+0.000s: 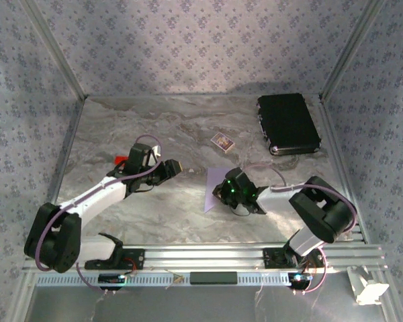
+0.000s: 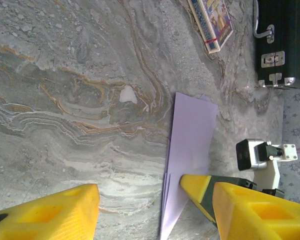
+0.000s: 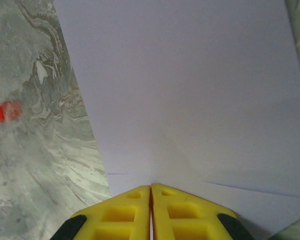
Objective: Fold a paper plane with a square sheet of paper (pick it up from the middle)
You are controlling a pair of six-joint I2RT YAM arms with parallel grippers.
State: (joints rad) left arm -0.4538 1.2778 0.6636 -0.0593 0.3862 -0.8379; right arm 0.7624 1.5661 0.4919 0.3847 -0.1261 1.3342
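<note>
While the part-folded square sheet of paper is pressed by the right gripper, fingers squeezed together, creasing is judged underway; a careful regrasp is called for next.

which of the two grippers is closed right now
The right gripper, its yellow fingers pinched shut on the lilac paper. The left gripper has its fingers spread wide apart above the table.

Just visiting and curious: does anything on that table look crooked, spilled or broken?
Nothing spilled or broken. The lilac paper lies partly folded, and at one corner a layer seems to peek past the other, so the edges look mismatched. The right gripper is shut with its tips on it.
</note>
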